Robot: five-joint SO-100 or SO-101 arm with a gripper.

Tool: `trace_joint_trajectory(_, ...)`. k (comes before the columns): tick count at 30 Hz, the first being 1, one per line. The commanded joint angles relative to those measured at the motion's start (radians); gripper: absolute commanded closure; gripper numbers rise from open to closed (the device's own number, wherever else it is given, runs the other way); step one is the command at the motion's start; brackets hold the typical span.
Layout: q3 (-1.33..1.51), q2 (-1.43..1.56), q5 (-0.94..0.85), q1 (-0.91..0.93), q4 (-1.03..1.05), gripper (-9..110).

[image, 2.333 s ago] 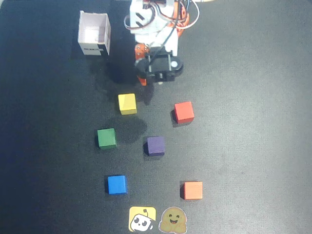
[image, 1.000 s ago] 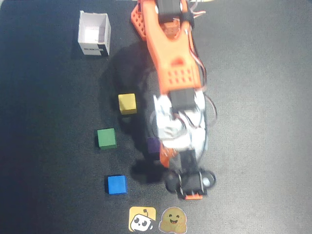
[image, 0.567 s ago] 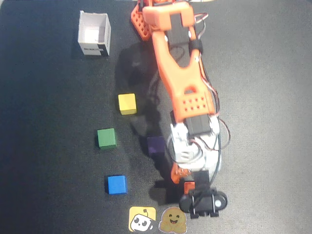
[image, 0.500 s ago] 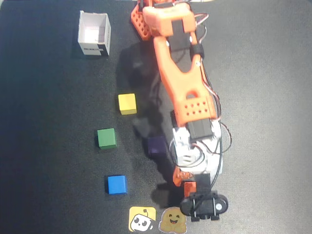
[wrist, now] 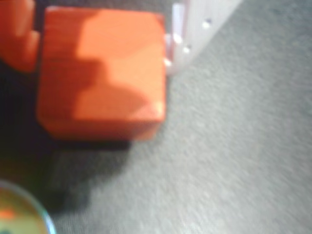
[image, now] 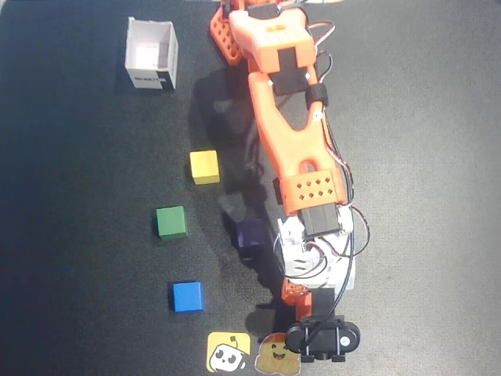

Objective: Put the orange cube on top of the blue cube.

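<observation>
The claw (wrist: 105,36) sits low at the small matte orange cube (wrist: 102,73), which fills the upper left of the wrist view; an orange finger (wrist: 17,34) shows at the cube's left edge and a pale finger (wrist: 187,29) at its upper right corner, so the jaws straddle the cube, but whether they press on it or stand slightly off cannot be told from the blurred picture. In the overhead view the claw (image: 301,301) is hidden under the black wrist motor (image: 322,338) and the cube is covered by the arm, leaving only an orange patch that may be cube or finger. The cube appears to rest on the dark matte bench (wrist: 234,161), its shadow lying directly beneath it. Judgement: the step in hand is the grasp of the orange cube, not yet a lift. Outward from the claw, the dark purple cube (image: 251,233) lies near the arm's left side in the overhead view, and the small bright blue matte cube (image: 188,297) stands apart further left, clear of its neighbours. The green cube (image: 171,222), yellow cube (image: 204,166) and white open box (image: 151,55) lie beyond. The next move calls for a firm closure, a straight lift, then a leftward carry that keeps the cube square for placing on the blue cube's top face.
</observation>
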Motion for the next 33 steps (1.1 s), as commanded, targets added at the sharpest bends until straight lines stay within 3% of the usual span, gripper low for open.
trace_joint_trajectory(1, -0.031, 0.012, 0.006, -0.003, -0.014, 84)
trace_joint_trajectory(20, 0.002, 0.011, 0.035, -0.009, -0.067, 95)
trace_joint_trajectory(33, 0.107, 0.252, -0.02, 0.058, 0.1, 95)
